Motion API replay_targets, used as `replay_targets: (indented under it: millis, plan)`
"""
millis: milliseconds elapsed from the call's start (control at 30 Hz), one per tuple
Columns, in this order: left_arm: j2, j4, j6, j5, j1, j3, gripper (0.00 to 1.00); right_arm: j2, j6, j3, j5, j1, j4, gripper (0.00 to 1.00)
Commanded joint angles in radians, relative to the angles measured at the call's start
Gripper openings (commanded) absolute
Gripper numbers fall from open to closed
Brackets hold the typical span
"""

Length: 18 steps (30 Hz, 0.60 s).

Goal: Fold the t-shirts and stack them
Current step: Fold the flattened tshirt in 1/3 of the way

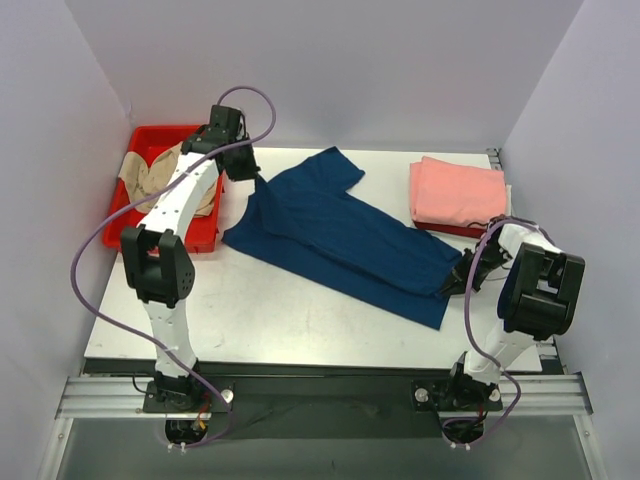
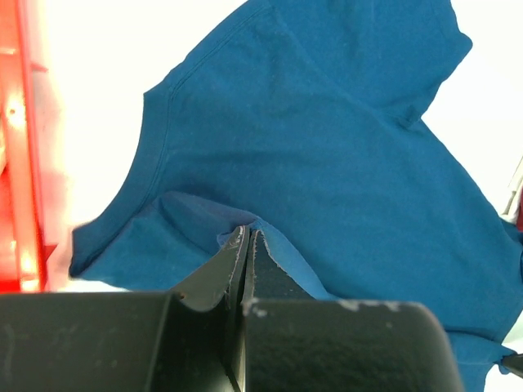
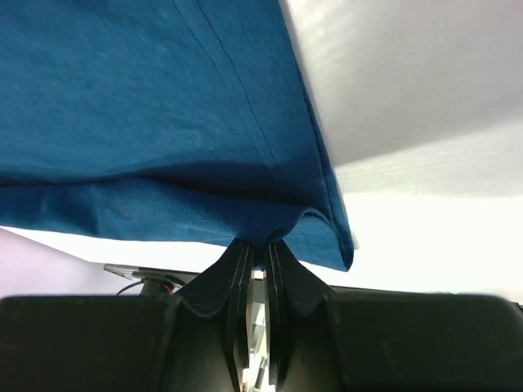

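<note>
Our left pincer [image 2: 247,238] is pinching the navy t-shirt [image 1: 340,235]. Its two black fingers are pressing together with a small fold of blue cloth caught between the tips. We are gripping the shirt at its far left end, just right of the red bin [image 1: 203,238], and the cloth is rising from the bench [image 1: 280,315] up to the fingertips there.

Our right pincer [image 3: 260,247] is also clamping onto the navy t-shirt, at its near right end. From the right wrist view we are seeing the stitched hem bunching into the tips, with only a thin slit showing between the fingers and the rest of the cloth spreading away above them.

Between our two grips the navy t-shirt is stretching diagonally across the bench, from far left to near right. Most of it is lying flat, and one sleeve is pointing toward the far side near the middle.

At the far right of the bench a folded salmon-pink t-shirt [image 1: 455,192] is sitting on top of a red t-shirt [image 1: 440,230], of which we are seeing only a thin edge along the near side. This stack is lying just beyond our right pincer and apart from the navy cloth.

At the far left, the red bin is holding a crumpled beige t-shirt [image 1: 148,175], and our left arm is reaching across the bin's right side.
</note>
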Motion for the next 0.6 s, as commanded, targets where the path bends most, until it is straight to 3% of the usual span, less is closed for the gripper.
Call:
replay_targets:
  millis: [0, 100, 167, 200, 233, 267, 300, 400, 567]
  plan:
    - [0.052, 0.022, -0.003, 0.023, 0.007, 0.085, 0.00, 0.030, 0.003, 0.046, -0.011, -0.006, -0.042, 0.00]
    - [0.097, 0.021, -0.007, 0.035, 0.007, 0.119, 0.00, 0.050, 0.010, 0.077, -0.011, -0.006, -0.042, 0.00]
    - [0.137, 0.022, -0.016, 0.043, 0.007, 0.159, 0.00, 0.061, 0.021, 0.104, -0.011, -0.006, -0.040, 0.08]
    - [0.154, 0.024, -0.019, 0.046, 0.007, 0.174, 0.05, 0.062, 0.026, 0.114, -0.013, -0.006, -0.039, 0.23]
    - [0.169, 0.027, -0.029, 0.054, 0.007, 0.196, 0.13, 0.058, 0.030, 0.123, -0.015, -0.005, -0.039, 0.32]
    - [0.203, 0.036, -0.030, 0.083, 0.004, 0.232, 0.25, 0.052, 0.036, 0.129, -0.015, -0.006, -0.039, 0.39]
    - [0.220, 0.040, -0.035, 0.098, 0.004, 0.255, 0.43, 0.032, 0.039, 0.143, -0.012, -0.005, -0.036, 0.49]
    - [0.266, 0.070, -0.073, 0.170, 0.004, 0.302, 0.63, -0.017, 0.044, 0.154, 0.008, -0.003, -0.033, 0.57]
    - [0.211, 0.174, -0.102, 0.196, 0.007, 0.167, 0.68, -0.168, 0.033, 0.124, 0.051, 0.012, -0.014, 0.59]
